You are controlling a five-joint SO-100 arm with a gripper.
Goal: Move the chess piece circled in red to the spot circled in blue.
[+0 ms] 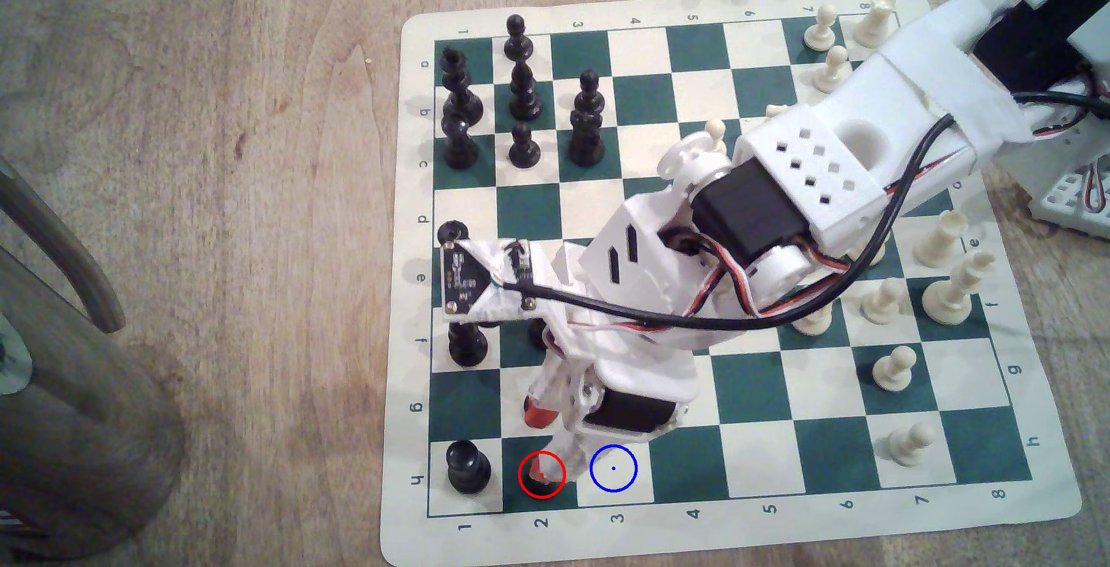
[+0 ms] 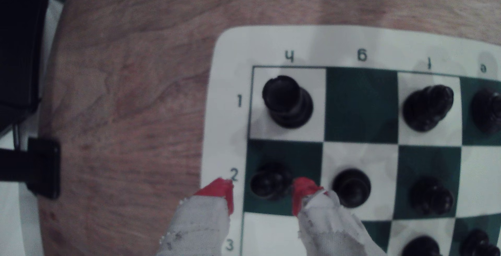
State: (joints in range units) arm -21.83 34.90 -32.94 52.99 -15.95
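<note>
A white printed robot arm reaches from the exterior view's right across a green-and-white roll-up chessboard (image 1: pixel 985 537) lying on a brown wooden counter (image 1: pixel 210 183). Its pincer (image 2: pixel 261 187), two white fingers with red-taped tips, is open and straddles the small glossy black pawn with a round head and flared base (image 2: pixel 269 181), which stands upright on the dark green square in the board's near row, second from the exterior view's left, inside a red ring. In the wrist view one red fingertip (image 2: pixel 303 191) sits just beside or touching the pawn, while the other hangs over the board's white border with a gap left to the piece. The goal, a cream-white square ringed in blue with a centre dot (image 1: pixel 613 468), is the next square toward the exterior view's right and holds no piece. The step in hand looks like the grasp: it likely needs the fingers low on the stem, below the round head, and closed evenly so the pawn does not tip. A second black pawn (image 2: pixel 351 188) stands close behind one finger, and a broad flat-topped black rook (image 1: pixel 468 467) occupies the near-left corner, so a straight lift and a short sideways carry seem safest.
</note>
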